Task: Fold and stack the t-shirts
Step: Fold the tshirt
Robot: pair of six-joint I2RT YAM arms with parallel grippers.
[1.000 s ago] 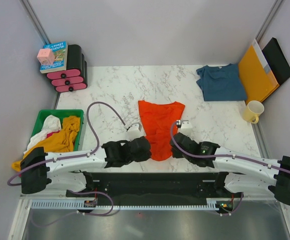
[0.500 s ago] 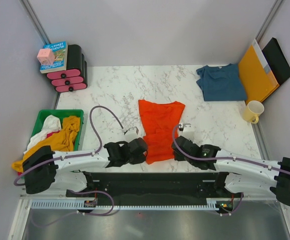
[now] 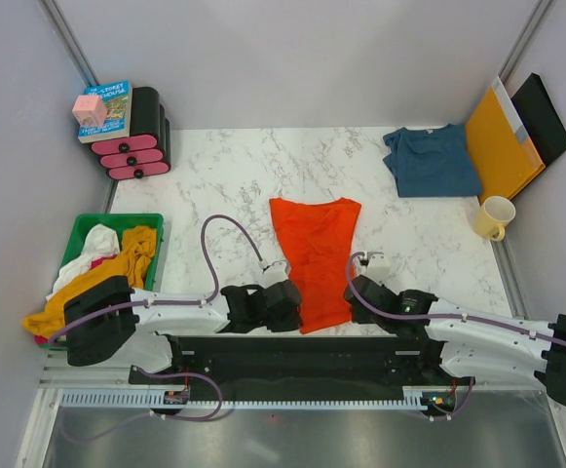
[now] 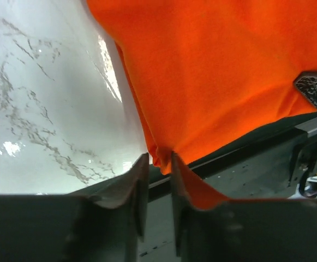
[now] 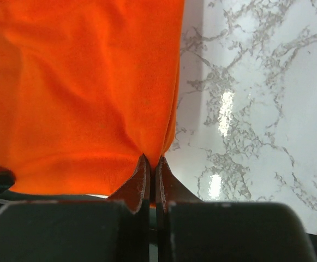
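The orange-red t-shirt (image 3: 314, 255) lies stretched out lengthwise on the marble table (image 3: 214, 180), its near hem just short of the front edge. My left gripper (image 3: 296, 310) is opening slightly around the hem's near-left corner, with cloth (image 4: 213, 82) bunched between its fingertips (image 4: 159, 161). My right gripper (image 3: 351, 306) is shut tight on the near-right corner (image 5: 93, 93), with the cloth squeezed at its tips (image 5: 151, 161). The dark teal-blue t-shirt (image 3: 433, 162) lies crumpled at the back right, away from both grippers.
A green bin (image 3: 117, 218) with mustard-yellow and white garments sits at the left. A yellow mug (image 3: 494, 216), an orange-yellow envelope (image 3: 501, 142) and a black board (image 3: 542, 117) stand at the right. A book, a pink cube and a black-and-pink stack (image 3: 134, 136) are at the back left.
Both grippers have moved towards the near table edge, dragging the orange-red shirt's hem with them. The shirt is now pulled longer and flatter. The teal shirt has not moved.
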